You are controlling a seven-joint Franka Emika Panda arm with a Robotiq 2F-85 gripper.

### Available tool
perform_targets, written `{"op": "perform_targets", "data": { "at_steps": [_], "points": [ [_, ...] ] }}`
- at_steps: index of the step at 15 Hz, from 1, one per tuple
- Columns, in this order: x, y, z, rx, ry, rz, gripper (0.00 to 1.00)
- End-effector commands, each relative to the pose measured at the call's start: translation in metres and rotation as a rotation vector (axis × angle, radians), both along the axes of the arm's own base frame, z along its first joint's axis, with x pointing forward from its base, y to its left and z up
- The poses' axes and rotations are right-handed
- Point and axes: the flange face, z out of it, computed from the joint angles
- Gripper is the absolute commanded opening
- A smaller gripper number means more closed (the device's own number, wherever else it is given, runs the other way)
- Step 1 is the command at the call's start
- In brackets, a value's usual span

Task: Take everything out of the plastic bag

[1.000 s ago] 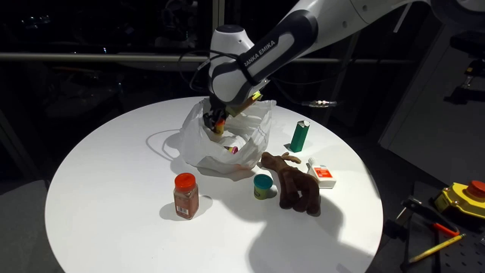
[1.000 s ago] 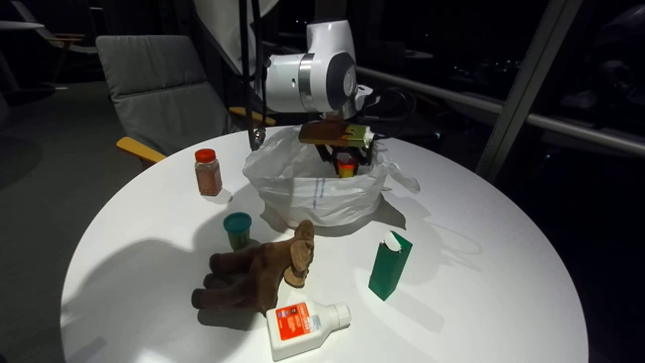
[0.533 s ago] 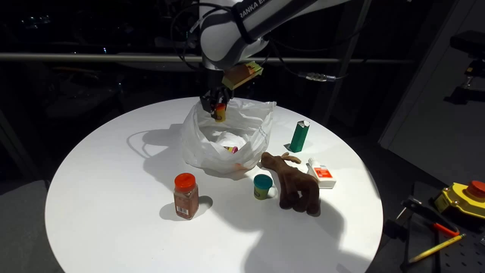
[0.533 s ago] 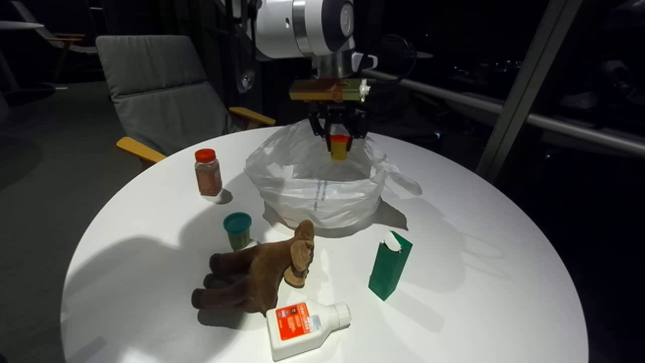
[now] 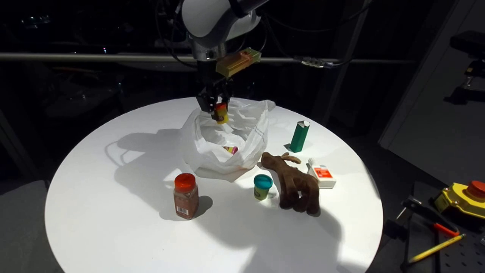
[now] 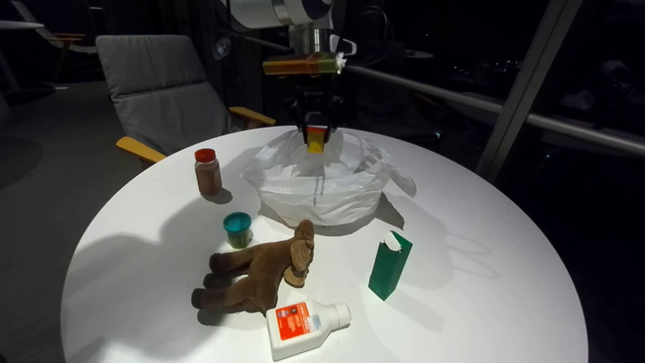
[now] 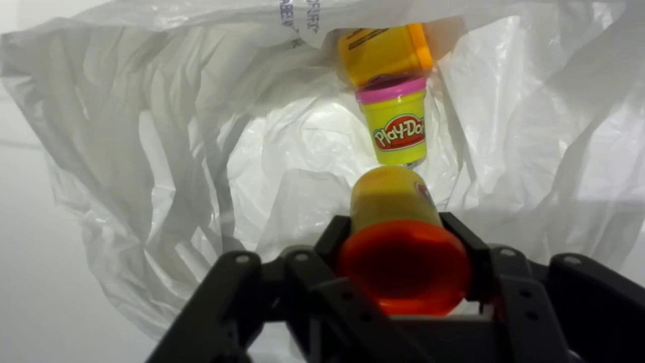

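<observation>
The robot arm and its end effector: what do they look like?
The arm is white and rounded, with a silvery collar, dark cables and a boxy orange-and-green piece. Its end effector is black, with two jointed fingers and small round screws.

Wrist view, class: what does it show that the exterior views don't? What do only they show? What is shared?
Only the wrist view clearly shows the orange-lidded tub in the bag, and a readable label on the pink-lidded tub.
Only the exterior views show the brown toy, jar, bottle, green box and teal-lidded tub.
All show the bag, the gripper and the red-lidded tub it holds; an exterior view also shows the pink-lidded tub.
</observation>
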Motion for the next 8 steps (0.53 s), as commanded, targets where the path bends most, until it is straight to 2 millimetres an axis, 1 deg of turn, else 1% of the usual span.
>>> {"op": "perform_targets", "data": {
  "at_steps": [1,2,3,4,5,6,8],
  "points": [
    [-0.031,0.033,0.019,0.017,0.018,0.023,0.23],
    [-0.042,0.043,0.016,0.022,0.019,0.036,0.23],
    [-0.049,0.047,0.014,0.029,0.013,0.05,0.23],
    [-0.057,0.055,0.013,0.033,0.008,0.063,0.23],
    [-0.066,0.062,0.006,0.036,0.008,0.075,0.23],
    [-0.076,0.067,0.002,0.044,0.007,0.087,0.23],
    [-0.094,0.071,-0.008,0.049,-0.003,0.111,0.23]
  ]
}}
